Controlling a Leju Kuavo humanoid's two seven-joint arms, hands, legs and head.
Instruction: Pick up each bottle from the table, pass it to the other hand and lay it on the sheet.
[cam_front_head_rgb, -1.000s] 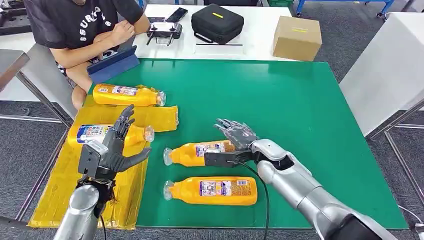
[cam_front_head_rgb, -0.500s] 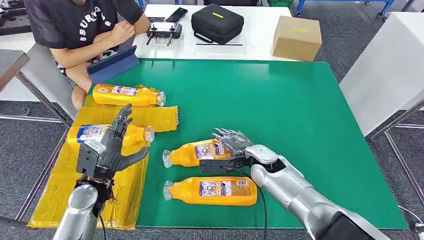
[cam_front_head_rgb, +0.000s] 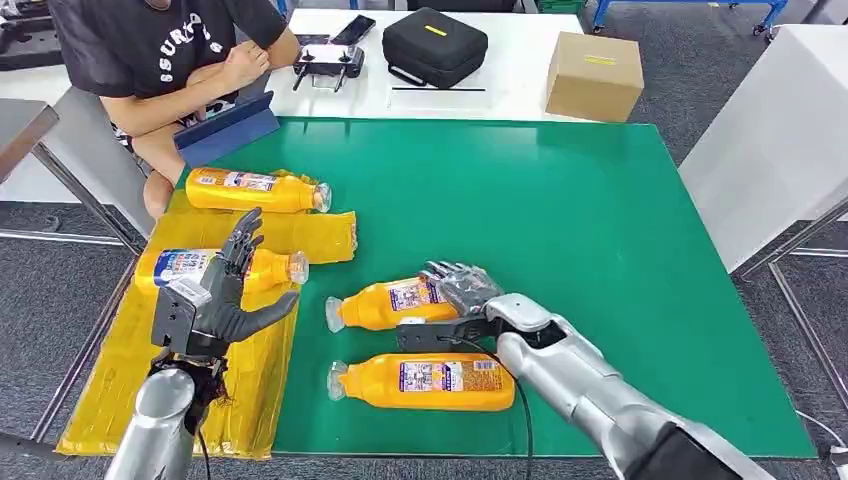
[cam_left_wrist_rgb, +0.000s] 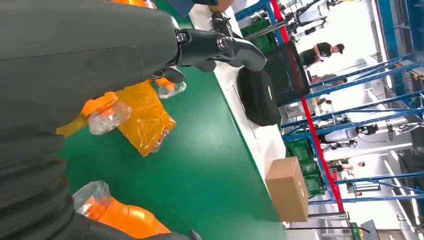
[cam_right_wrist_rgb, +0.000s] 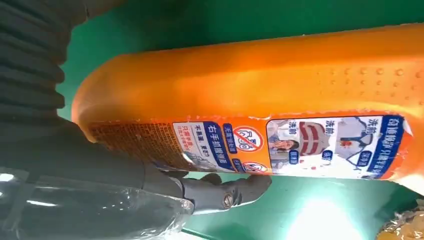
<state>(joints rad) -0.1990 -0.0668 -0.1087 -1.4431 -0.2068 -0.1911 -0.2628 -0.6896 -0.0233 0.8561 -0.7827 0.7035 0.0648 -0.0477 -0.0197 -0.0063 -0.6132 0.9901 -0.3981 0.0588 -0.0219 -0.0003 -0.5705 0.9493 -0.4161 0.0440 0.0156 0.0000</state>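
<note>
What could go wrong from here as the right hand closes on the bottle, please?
The right hand sits over the base end of the upper bottle, so the bottle may tip cap-down when lifted. The lower bottle lies close under the forearm and could be nudged or rolled. The left hand waits open above a bottle on the sheet; a handover there might bump that bottle.

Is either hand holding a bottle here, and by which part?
The right hand wraps the base end of an orange plastic bottle lying on the green table; a firm grip cannot be told. The left hand holds nothing.
</note>
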